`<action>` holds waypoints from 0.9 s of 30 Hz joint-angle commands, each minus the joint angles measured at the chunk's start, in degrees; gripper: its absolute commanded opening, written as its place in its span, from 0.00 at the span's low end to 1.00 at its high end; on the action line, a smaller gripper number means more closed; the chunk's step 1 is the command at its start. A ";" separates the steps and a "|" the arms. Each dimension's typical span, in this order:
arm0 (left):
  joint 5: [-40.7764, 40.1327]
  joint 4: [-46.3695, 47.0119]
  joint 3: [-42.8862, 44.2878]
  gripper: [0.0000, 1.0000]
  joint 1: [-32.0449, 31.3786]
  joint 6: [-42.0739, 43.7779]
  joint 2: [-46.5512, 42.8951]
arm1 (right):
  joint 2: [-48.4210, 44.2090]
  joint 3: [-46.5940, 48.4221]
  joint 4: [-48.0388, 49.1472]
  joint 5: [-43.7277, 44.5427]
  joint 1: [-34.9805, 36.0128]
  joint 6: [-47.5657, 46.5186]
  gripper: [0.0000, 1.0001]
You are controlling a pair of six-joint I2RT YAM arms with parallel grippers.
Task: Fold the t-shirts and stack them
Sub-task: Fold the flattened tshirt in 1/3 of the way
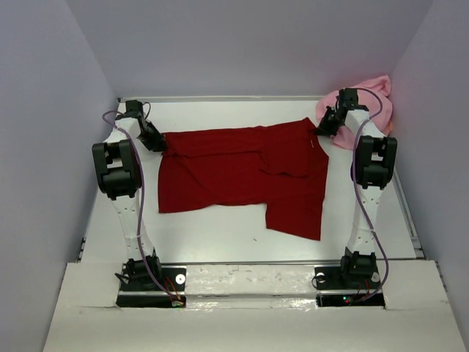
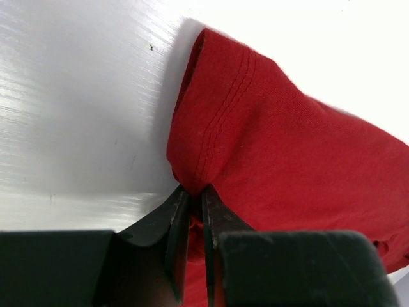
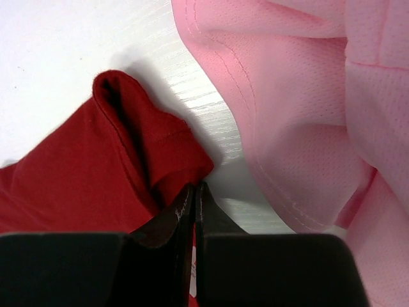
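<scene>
The dark red t-shirt (image 1: pixel 242 172) lies spread across the middle of the white table (image 1: pixel 220 238), with one flap reaching toward the near right. My left gripper (image 1: pixel 157 143) sits at its far left corner, shut on a pinch of hemmed red cloth (image 2: pixel 287 147) between the fingertips (image 2: pixel 192 188). At the far right corner my right gripper (image 1: pixel 322 130) is shut on the red shirt's edge (image 3: pixel 77 173); red cloth and a white label show between its jaws (image 3: pixel 195 185). The light pink t-shirt (image 1: pixel 370 95) lies crumpled in the back right corner, close beside the right gripper (image 3: pixel 300 115).
Grey walls (image 1: pixel 58 110) enclose the table on three sides. Both arm bases (image 1: pixel 150 282) stand on the near edge. A bare strip of white table runs between the red shirt and the bases.
</scene>
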 commanded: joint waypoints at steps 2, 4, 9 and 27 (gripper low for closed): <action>-3.26 -3.98 0.72 0.22 1.02 2.59 1.88 | -1.77 2.20 0.66 3.43 -1.01 -1.10 0.00; -3.43 -4.06 0.72 0.22 1.11 2.59 1.97 | -1.95 2.20 0.66 3.86 -1.01 -1.10 0.00; -3.61 -4.06 0.46 0.22 1.37 2.94 1.97 | -2.04 2.47 0.57 4.83 -1.53 -1.45 0.00; 6.50 9.82 -8.59 0.94 2.52 5.31 -6.99 | -4.14 4.40 1.10 0.34 -1.53 -4.87 0.67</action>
